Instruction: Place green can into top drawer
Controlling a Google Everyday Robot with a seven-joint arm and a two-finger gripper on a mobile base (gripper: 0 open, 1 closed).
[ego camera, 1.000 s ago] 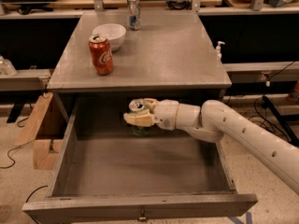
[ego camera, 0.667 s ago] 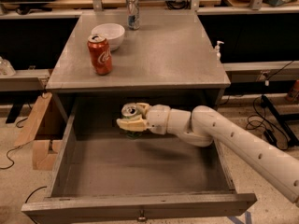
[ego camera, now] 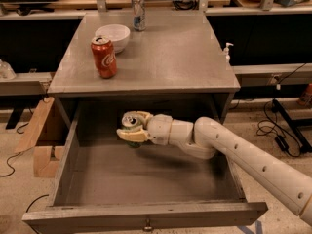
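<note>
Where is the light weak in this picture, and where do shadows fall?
Camera view: the tabletop is evenly lit; the back of the top drawer lies in shadow, where the gripper holds the green can; the arm casts a soft shadow on its floor.

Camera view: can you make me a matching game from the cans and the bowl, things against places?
1 green can
2 red can
3 white bowl
4 slim silver can

A far edge of the tabletop
B in the claw, over the open drawer
C tabletop, front left
D just behind the red can

Pairs: 1-B, 2-C, 3-D, 4-A
</note>
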